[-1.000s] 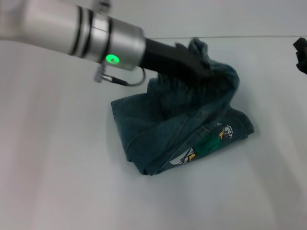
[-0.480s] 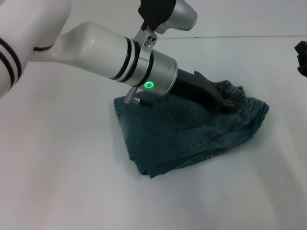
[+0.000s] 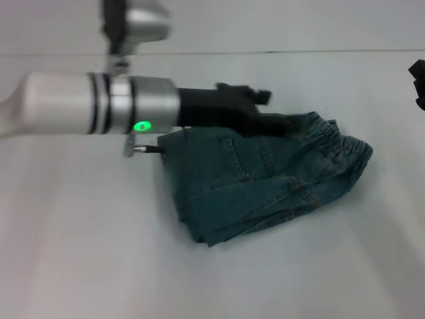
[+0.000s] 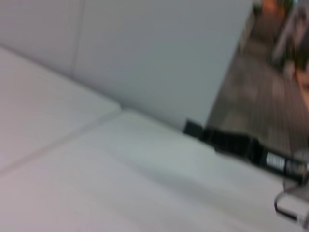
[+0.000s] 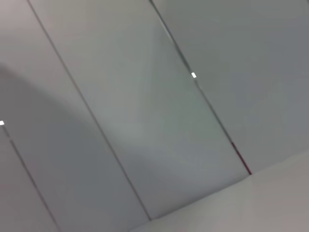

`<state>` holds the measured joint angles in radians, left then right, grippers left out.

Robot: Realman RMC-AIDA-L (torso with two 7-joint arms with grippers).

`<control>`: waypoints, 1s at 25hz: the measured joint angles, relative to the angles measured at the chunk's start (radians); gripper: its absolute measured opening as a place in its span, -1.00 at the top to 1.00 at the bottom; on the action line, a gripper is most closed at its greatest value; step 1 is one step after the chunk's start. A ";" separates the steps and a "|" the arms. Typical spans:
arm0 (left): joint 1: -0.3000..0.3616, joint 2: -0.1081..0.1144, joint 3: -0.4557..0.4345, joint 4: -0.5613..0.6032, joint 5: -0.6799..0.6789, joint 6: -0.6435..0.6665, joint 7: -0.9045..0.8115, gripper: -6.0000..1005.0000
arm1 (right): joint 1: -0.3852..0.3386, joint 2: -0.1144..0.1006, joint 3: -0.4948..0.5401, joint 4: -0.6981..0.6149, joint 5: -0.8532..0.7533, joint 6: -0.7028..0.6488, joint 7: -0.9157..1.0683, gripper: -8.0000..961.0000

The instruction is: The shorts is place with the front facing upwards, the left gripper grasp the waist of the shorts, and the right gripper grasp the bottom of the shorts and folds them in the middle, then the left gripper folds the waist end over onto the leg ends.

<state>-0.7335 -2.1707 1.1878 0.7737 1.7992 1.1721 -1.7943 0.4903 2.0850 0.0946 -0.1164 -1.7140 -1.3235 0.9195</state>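
Observation:
The blue denim shorts point(image 3: 265, 183) lie folded on the white table point(image 3: 80, 252), with the elastic waist end point(image 3: 342, 146) on top at the right. My left gripper point(image 3: 273, 109) hovers just over the shorts' far edge. It is open and holds nothing. The left arm's silver wrist point(image 3: 126, 113) reaches in from the left. My right gripper point(image 3: 418, 80) shows only as a dark shape at the right edge, away from the shorts. The shorts appear in neither wrist view.
The left wrist view shows the bare table top point(image 4: 96, 183), a wall and a black gripper-like shape point(image 4: 236, 145) at the table's far side. Grey wall panels point(image 5: 145, 96) fill the right wrist view.
My left gripper carried the waist end over to the right, let it go and drew back to the left. The shorts now lie flat and folded. The right arm has not moved.

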 joint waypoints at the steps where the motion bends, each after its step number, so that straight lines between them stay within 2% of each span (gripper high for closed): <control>1: 0.000 0.000 0.000 0.000 0.000 0.000 0.000 -0.31 | -0.004 0.000 -0.018 -0.014 0.000 -0.016 0.020 0.88; 2: 0.069 0.001 -0.070 0.002 -0.063 0.067 0.073 -0.39 | -0.008 0.000 -0.037 -0.029 0.000 -0.036 0.039 0.87; 4: 0.113 0.003 -0.133 -0.014 -0.105 0.131 0.125 -0.66 | -0.017 0.000 -0.101 -0.077 -0.001 -0.081 0.100 0.87; 5: 0.137 0.004 -0.171 -0.024 -0.124 0.172 0.154 -0.79 | -0.017 0.000 -0.101 -0.077 -0.001 -0.081 0.100 0.87; 8: 0.201 0.005 -0.278 -0.055 -0.138 0.267 0.206 -0.79 | -0.019 -0.002 -0.229 -0.173 -0.015 -0.119 0.214 0.87; 9: 0.234 0.008 -0.327 -0.074 -0.125 0.310 0.231 -0.79 | -0.019 -0.005 -0.277 -0.209 -0.028 -0.138 0.250 0.77; 10: 0.234 0.008 -0.327 -0.074 -0.125 0.310 0.231 -0.79 | -0.020 -0.008 -0.323 -0.244 -0.045 -0.160 0.277 0.68; 14: 0.314 0.011 -0.414 -0.086 -0.044 0.391 0.268 -0.79 | -0.025 -0.025 -0.441 -0.368 -0.138 -0.272 0.335 0.32; 19: 0.364 0.012 -0.512 -0.048 0.113 0.544 0.280 -0.79 | -0.032 -0.068 -0.516 -0.458 -0.296 -0.425 0.342 -0.09; 22: 0.382 0.014 -0.561 -0.022 0.205 0.595 0.282 -0.79 | -0.033 -0.092 -0.524 -0.480 -0.408 -0.488 0.343 -0.25; 25: 0.393 0.015 -0.589 -0.013 0.270 0.604 0.286 -0.79 | -0.033 -0.103 -0.526 -0.490 -0.501 -0.519 0.354 -0.42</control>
<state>-0.3409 -2.1562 0.5986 0.7604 2.0688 1.7766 -1.5079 0.4574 1.9825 -0.4316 -0.6066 -2.2153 -1.8422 1.2733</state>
